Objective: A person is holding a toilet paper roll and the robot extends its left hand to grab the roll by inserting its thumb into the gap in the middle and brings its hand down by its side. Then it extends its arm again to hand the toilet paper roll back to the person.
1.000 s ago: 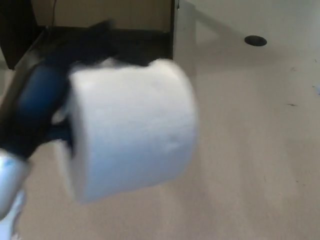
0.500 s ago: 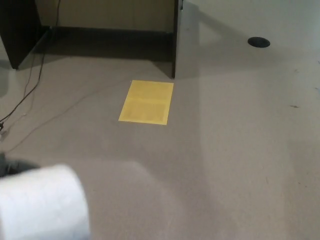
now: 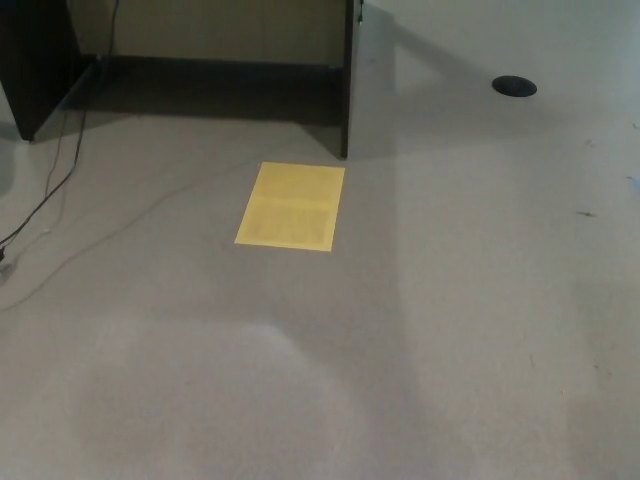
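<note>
Neither hand shows in the head view, so whether the left one grips anything cannot be told, and the toilet paper roll is out of sight as well. Judging by the task, the roll would be down at the robot's side; the next reach should rise smoothly with the thumb kept seated in the core. Nearest lies bare floor, then a yellow sheet, a thin cable, a dark cabinet panel and a round floor cap. No containers appear.

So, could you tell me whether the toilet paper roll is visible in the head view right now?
No, only the floor shows, with a yellow sheet, a cable and a dark desk panel.
</note>
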Available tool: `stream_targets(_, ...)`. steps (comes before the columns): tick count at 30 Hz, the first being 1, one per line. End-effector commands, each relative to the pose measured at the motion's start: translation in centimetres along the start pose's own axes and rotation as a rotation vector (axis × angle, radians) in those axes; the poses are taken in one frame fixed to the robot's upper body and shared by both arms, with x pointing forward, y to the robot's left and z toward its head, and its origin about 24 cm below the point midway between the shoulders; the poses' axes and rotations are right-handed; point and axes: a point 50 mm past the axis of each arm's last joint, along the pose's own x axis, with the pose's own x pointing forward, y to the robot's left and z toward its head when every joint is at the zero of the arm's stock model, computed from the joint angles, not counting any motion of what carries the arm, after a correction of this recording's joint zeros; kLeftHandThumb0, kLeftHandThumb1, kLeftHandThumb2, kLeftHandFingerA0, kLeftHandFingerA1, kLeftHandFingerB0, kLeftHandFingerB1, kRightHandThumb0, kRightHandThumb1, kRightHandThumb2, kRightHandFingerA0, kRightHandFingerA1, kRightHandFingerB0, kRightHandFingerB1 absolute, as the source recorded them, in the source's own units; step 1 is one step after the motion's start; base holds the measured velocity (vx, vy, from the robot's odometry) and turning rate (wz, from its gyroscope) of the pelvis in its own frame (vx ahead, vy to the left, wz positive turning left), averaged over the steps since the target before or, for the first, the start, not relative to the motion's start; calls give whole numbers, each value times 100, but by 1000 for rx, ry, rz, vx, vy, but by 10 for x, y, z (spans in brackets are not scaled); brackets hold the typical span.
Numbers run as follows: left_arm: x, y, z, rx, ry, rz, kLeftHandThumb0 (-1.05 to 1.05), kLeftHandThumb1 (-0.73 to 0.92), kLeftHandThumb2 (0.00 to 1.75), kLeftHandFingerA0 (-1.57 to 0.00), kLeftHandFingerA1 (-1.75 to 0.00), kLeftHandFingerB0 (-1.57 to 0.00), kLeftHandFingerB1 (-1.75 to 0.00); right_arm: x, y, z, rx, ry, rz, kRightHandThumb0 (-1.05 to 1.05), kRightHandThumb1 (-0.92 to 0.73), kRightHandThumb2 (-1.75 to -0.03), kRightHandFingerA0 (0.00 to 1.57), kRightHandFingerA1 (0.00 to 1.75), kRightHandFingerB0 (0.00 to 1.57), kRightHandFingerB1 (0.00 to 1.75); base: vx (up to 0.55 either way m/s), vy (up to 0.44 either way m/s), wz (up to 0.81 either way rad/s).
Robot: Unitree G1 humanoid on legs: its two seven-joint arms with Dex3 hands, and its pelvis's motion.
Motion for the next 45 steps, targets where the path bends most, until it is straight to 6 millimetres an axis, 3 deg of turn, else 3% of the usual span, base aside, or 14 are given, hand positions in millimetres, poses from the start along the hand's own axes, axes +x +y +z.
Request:
stream_targets(1,-4,27,-11,165,-108,147,-13,75,70,-92,-141,-85,-115,-2,-29,-1,21,2,-86,-37,-64,-60,77,62,59,43,0,0,0)
stream_targets(5,-19,32,-30,182,-68,143,-10,76,70,-92,-141,-84,-117,-6,-12,-14,14,15,-57,-35,-63,-59,79,65,61,44,0,0,0)
stream_targets(7,-18,34,-29,193,-69,150,-13,74,73,-96,-139,-86,-117,-5,-12,-12,22,21,-51,-37,-64,-60,75,54,60,43,0,0,0)
stream_targets(12,-16,30,-33,199,-45,145,-14,77,70,-98,-141,-84,-116,-6,-17,-14,-4,30,-50,-38,-64,-60,74,56,60,43,0,0,0)
stream_targets(20,-9,24,-24,199,-101,137,-13,77,70,-94,-144,-82,-122,-6,-27,-10,-24,16,-77,-37,-66,-60,75,57,59,43,0,0,0)
stream_targets(25,-8,24,-19,193,-147,144,-11,77,67,-90,-142,-81,-116,-4,-30,-5,-14,11,-77,-35,-65,-60,75,62,58,43,0,0,0)
stream_targets(27,-1,25,-3,185,-222,147,-17,79,63,-91,-140,-81,-113,-2,-33,0,-12,6,-81,-35,-64,-60,75,61,59,43,0,0,0)
stream_targets(30,2,22,27,156,-383,127,-16,75,77,-91,-146,-77,-126,-2,-32,-2,-3,12,-78,-37,-64,-60,76,61,60,44,0,0,0)
stream_targets(33,6,16,75,147,-592,107,-11,66,94,-94,-145,-81,-124,-2,-31,-1,-2,4,-86,-35,-63,-59,78,64,61,44,0,0,0)
stream_targets(36,4,8,127,192,-769,100,-12,66,90,-97,-137,-81,-118,0,-31,4,-2,-4,-89,-36,-63,-59,79,67,61,43,0,0,0)
stream_targets(38,-2,-5,177,177,-946,43,-9,73,80,-93,-138,-79,-114,1,-35,9,-11,-9,-94,-37,-64,-59,78,65,61,43,0,0,0)
stream_targets(42,-24,-32,231,280,-1142,-23,0,79,69,-90,-142,-76,-113,0,-36,6,-31,-5,-89,-38,-64,-60,77,58,60,43,0,0,0)
stream_targets(45,-41,-50,268,333,-1273,-71,4,75,69,-87,-141,-78,-111,-1,-33,4,-36,-8,-86,-37,-64,-60,76,58,60,44,0,0,0)
